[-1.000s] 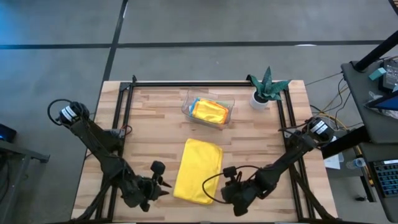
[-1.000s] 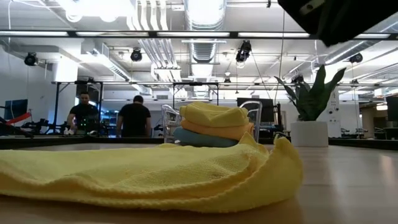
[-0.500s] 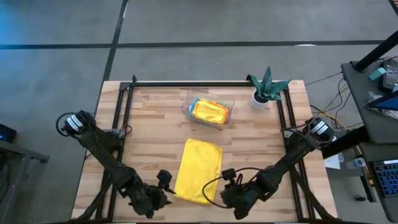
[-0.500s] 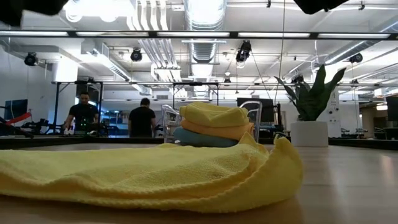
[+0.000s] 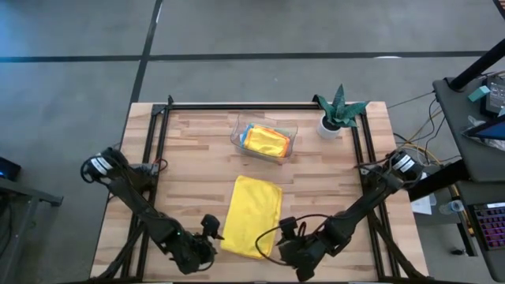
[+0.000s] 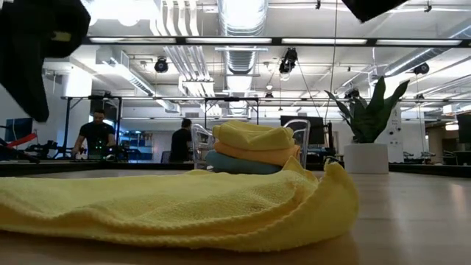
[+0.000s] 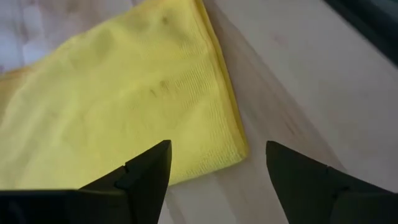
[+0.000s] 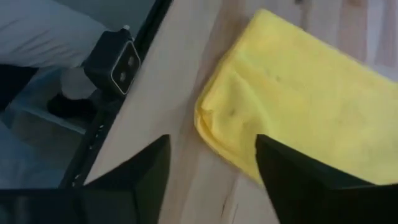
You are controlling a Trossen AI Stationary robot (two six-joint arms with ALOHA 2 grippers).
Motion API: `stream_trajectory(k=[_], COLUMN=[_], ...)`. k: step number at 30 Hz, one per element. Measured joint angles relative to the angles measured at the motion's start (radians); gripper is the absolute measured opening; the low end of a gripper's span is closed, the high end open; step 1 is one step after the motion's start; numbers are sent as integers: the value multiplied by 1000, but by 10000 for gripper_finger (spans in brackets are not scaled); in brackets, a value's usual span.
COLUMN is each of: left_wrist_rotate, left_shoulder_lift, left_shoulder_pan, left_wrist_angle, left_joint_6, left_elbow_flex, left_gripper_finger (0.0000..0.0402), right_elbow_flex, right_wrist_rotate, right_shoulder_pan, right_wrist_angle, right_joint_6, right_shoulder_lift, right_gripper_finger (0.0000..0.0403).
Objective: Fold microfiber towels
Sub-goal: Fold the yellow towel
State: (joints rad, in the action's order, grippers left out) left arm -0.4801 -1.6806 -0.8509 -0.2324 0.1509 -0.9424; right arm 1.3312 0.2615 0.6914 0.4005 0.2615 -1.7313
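A bright yellow microfiber towel (image 5: pixel 252 217) lies folded into a long rectangle on the table's near middle, and it fills the foreground of the low view (image 6: pixel 184 210). My left gripper (image 5: pixel 211 238) hangs open just above its near left corner (image 7: pixel 239 149), with the fingers (image 7: pixel 149 171) on either side of that corner. My right gripper (image 5: pixel 282 238) hangs open above the near right corner (image 8: pixel 208 121). Neither touches the cloth. Folded towels, yellow on top of orange and blue (image 6: pixel 250 151), are stacked in the clear tray (image 5: pixel 237 136).
A small plant in a white pot (image 5: pixel 338 114) stands at the far right. A small camera (image 8: pixel 118 62) sits at the table's near edge by the right gripper. Bare wood lies on both sides of the towel. People stand in the room beyond the table (image 6: pixel 99 136).
My left gripper has come down and toward the towel's near left corner, and its dark shape now shows at the top left of the low view. The yellow towel has stayed flat where it was.
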Motion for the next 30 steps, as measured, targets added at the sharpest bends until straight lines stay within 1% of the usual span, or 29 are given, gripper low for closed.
stream_trajectory(k=[2, 5, 8, 10, 13, 15, 19, 23, 27, 30], left_wrist_rotate=[0, 1, 0, 1, 1, -5, -20, -56, -77, -78], left_shoulder_lift=[-21, -44, -59, -67, -90, -112, -141, -148, -149, -150], left_shoulder_pan=[0, 0, 0, -1, -1, -2, -1, -1, 0, 3], left_wrist_angle=[1, 5, 7, 5, 7, 8, 20, 20, 14, 12], left_joint_6=[-2, -9, -19, -36, -97, -141, -205, -220, -288, -318], left_elbow_flex=[0, -2, -2, -2, -2, -9, -25, -24, -19, -18], left_gripper_finger=[244, 244, 244, 244, 245, 245, 245, 244, 241, 228], right_elbow_flex=[0, 0, 2, 11, 30, 46, 93, 137, 159, 163], right_wrist_rotate=[0, 15, 70, 86, 161, 190, 194, 202, 222, 229], right_shoulder_pan=[3, 17, 28, 27, 26, 26, 25, 24, 16, 8], right_wrist_angle=[-40, -40, -38, -41, -41, -39, -39, -40, -45, -50], right_joint_6=[-75, -204, -263, -298, -338, -370, -415, -443, -447, -437], right_shoulder_lift=[-25, -70, -123, -157, -205, -238, -302, -346, -369, -374], right_gripper_finger=[243, 268, 277, 278, 271, 264, 248, 235, 223, 215])
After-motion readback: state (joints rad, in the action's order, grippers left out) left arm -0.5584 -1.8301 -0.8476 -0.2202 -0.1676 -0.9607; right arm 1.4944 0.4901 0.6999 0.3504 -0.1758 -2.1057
